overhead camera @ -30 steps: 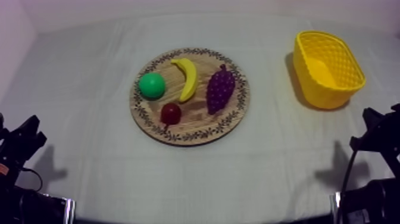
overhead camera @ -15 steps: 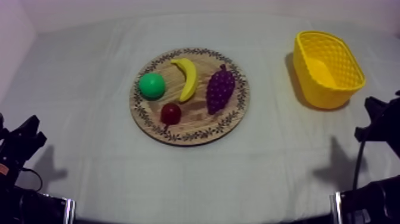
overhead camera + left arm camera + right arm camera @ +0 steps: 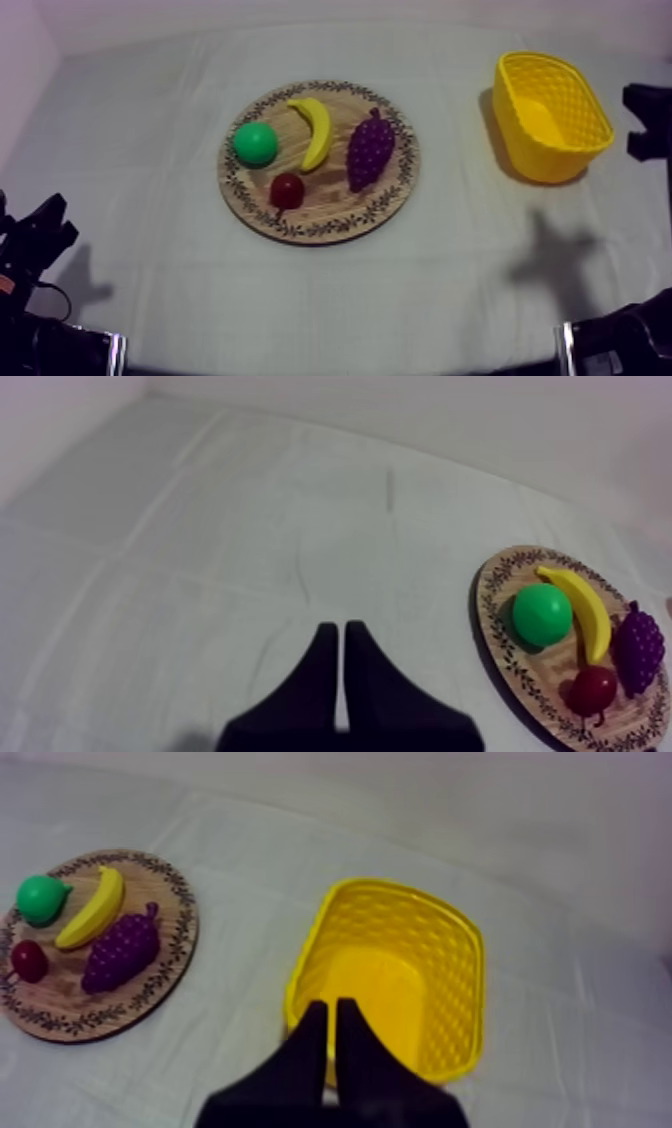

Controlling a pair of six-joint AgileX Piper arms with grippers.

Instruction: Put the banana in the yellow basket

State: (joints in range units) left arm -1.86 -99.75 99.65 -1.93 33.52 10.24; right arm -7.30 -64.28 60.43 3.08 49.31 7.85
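Note:
The yellow banana (image 3: 314,130) lies on the round wooden board (image 3: 320,232) at the table's middle, between a green pear (image 3: 255,143) and purple grapes (image 3: 369,150). To the far right stands the yellow basket (image 3: 600,120), with nothing in it. My right gripper (image 3: 650,120) hangs just right of the basket. In the right wrist view its fingers (image 3: 330,1007) lie together as a narrow wedge over the basket's near wall (image 3: 440,982), far from the banana (image 3: 90,907). My left gripper (image 3: 45,235) rests low at the left, shut (image 3: 340,628), well short of the board (image 3: 500,666).
A small red fruit (image 3: 287,189) sits on the board's near side, in front of the banana. Grey-white cloth covers the table between board and basket. A pale wall runs along the far edge.
My right arm has risen from the lower right edge up to beside the basket, and its shadow has moved along the cloth. The left arm and the fruit are unmoved.

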